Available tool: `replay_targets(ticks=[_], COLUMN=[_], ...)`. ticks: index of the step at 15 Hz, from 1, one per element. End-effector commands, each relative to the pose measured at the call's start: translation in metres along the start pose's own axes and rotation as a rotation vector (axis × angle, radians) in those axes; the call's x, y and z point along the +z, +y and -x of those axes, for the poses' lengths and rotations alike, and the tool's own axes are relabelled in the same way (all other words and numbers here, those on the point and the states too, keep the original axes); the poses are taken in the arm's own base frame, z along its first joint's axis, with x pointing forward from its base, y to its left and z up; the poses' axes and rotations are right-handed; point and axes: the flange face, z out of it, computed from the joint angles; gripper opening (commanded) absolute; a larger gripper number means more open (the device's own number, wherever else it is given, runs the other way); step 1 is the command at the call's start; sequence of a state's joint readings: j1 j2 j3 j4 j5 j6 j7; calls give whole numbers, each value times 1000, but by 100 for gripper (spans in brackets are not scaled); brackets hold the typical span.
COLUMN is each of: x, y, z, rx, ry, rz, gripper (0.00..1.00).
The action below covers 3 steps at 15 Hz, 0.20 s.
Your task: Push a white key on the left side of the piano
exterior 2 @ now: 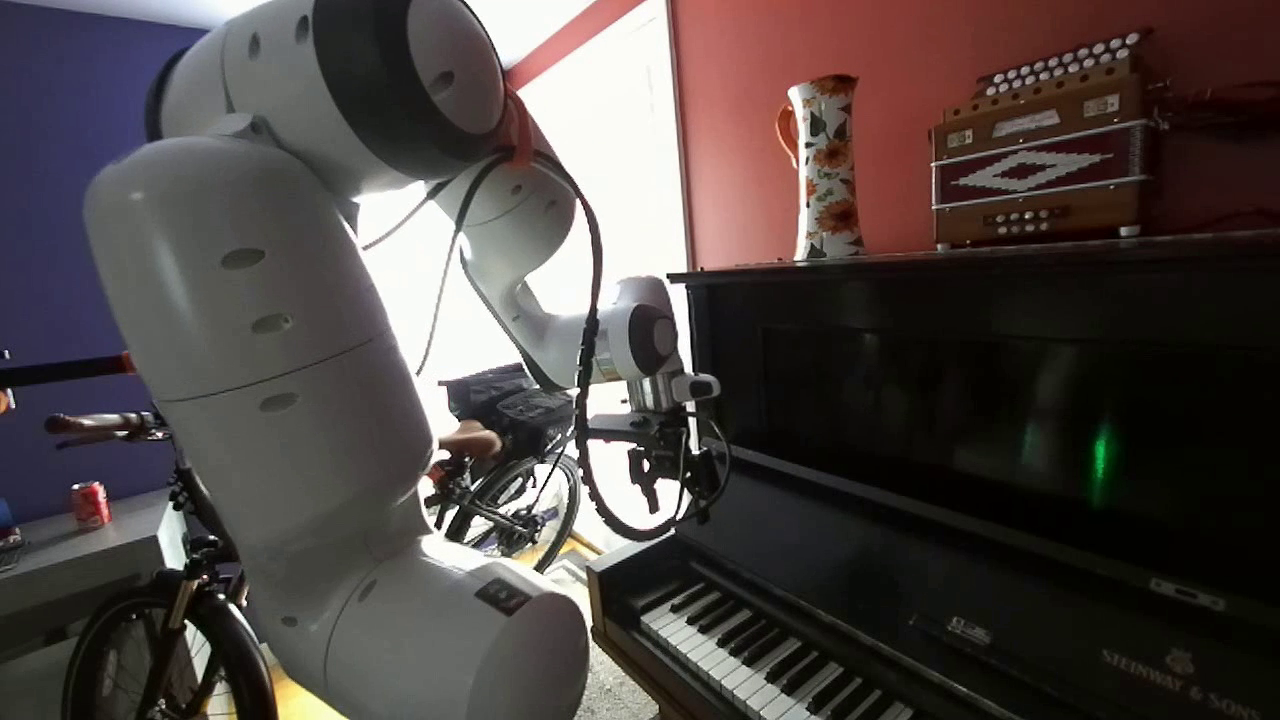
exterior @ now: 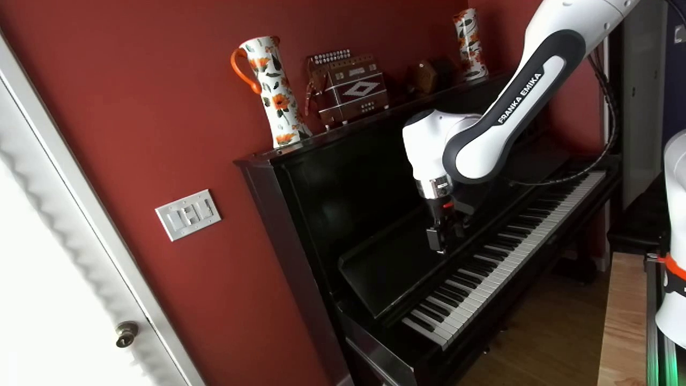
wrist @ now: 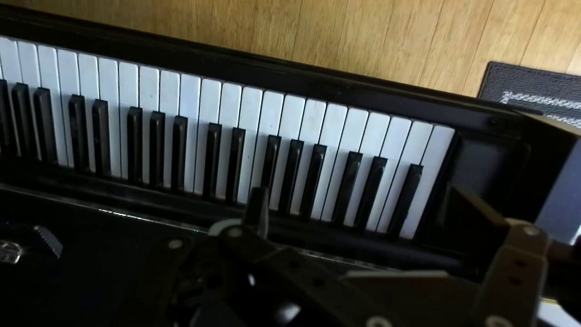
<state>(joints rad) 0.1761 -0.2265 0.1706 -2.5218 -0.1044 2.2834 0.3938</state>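
The glossy black upright piano [exterior: 332,182] stands against the red wall and shows in both exterior views [exterior 2: 900,400]. Its long row of white and black keys has its left end nearest the door, with the end white key [exterior: 431,335]. In the wrist view this end white key [wrist: 438,150] lies at the right of the row. My gripper [exterior: 447,241] is open and empty, pointing down above the left part of the piano. In an exterior view it hangs above the key level [exterior 2: 678,500]. In the wrist view its two fingers [wrist: 363,204] are wide apart, over the keys' back edge.
On the piano top stand a flowered jug [exterior: 276,91], an accordion [exterior: 351,88] and a second flowered vase [exterior: 470,45]. The tilted music board [exterior: 396,268] is right behind the keys. A bicycle [exterior 2: 530,500] stands beyond the arm. A cable loop [exterior 2: 590,400] hangs at the wrist.
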Motion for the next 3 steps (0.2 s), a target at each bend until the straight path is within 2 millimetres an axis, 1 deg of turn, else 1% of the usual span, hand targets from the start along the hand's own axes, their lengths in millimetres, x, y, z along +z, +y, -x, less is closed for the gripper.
replay_targets(ticks=[1, 3], x=[-2, -3], y=[0, 0], z=[2, 3], rx=[1, 3], ry=[-3, -3], rz=[-1, -3], gripper=[100, 100])
